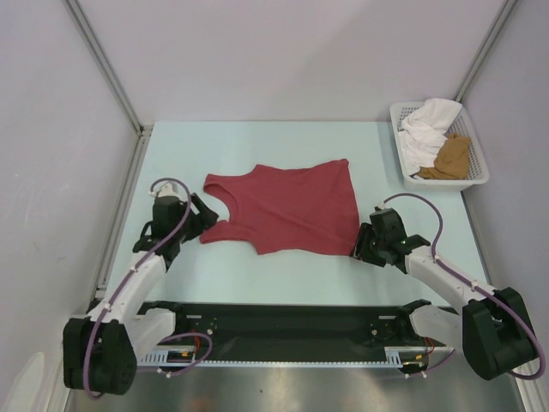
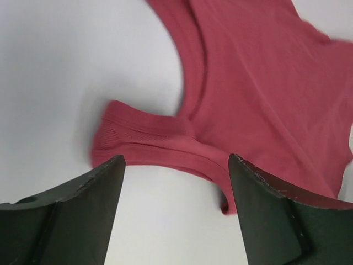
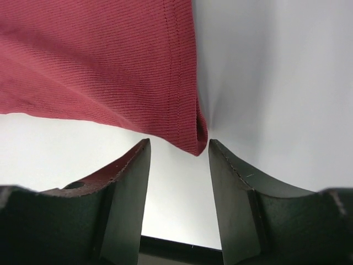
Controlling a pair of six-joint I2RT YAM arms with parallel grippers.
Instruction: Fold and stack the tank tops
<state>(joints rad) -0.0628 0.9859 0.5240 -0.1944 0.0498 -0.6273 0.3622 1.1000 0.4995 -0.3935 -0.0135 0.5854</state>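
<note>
The dark red tank top (image 1: 283, 208) lies spread flat in the middle of the table, neck and straps to the left, hem to the right. At its near strap (image 2: 149, 135) my left gripper (image 1: 202, 216) stands open, the cloth just beyond its fingertips and nothing between them. The right gripper (image 1: 360, 245) is open at the near hem corner (image 3: 193, 132), which lies on the table just ahead of the jaws. A tan-brown tank top (image 1: 449, 158) lies crumpled in the basket at the back right.
A white mesh basket (image 1: 477, 176) stands at the back right corner, holding white cloth (image 1: 426, 129) beside the tan one. Grey walls with metal posts close in the table on the left, back and right.
</note>
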